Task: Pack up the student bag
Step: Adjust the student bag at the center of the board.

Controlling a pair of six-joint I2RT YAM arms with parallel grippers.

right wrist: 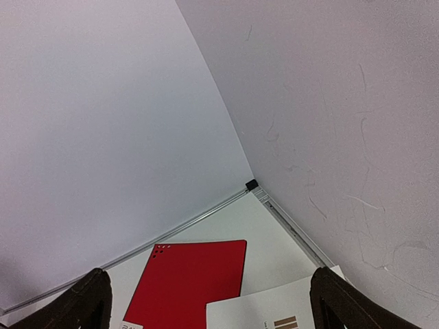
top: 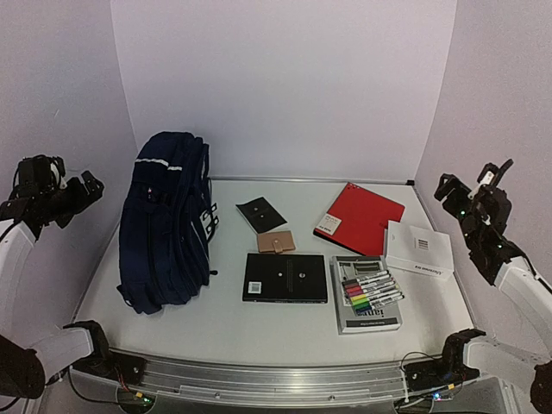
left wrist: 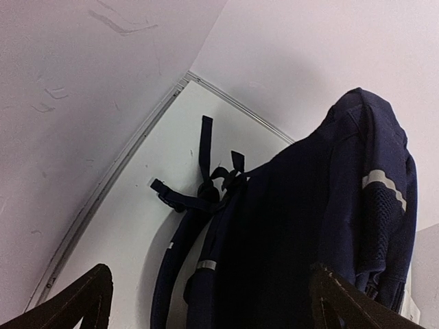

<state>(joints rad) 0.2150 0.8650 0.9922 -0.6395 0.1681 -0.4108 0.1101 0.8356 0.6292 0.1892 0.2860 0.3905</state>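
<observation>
We are starting at the left, where the left gripper (left wrist: pixel 209 296) is hanging raised by the left wall, its two fingers spread wide and pinching nothing. The student bag (top: pixel 168 224) is resting on the left side of the table (top: pixel 224 328), just right of that claw and apart from it. Only the left wrist view is showing us the bag's black straps (left wrist: pixel 204 147) trailing toward the back corner and the white reflective stripe (left wrist: pixel 384 186) up close. Moving right, the top view alone is giving us a small black card (top: pixel 261 213), a tan wallet (top: pixel 276 242) and a flat black case (top: pixel 285 278) wearing a white barcode sticker. Next we are finding a red notebook (top: pixel 360 217) with a white label, a set of coloured markers (top: pixel 371 291) lying on a grey printed box, and a white box (top: pixel 419 249). Their lettering is staying too small for us to read. The right wrist view is catching only the notebook and a white box corner with dark bars. At the far right, the right gripper (right wrist: pixel 209 296) is hovering with fingers parted, well apart from the bag.
</observation>
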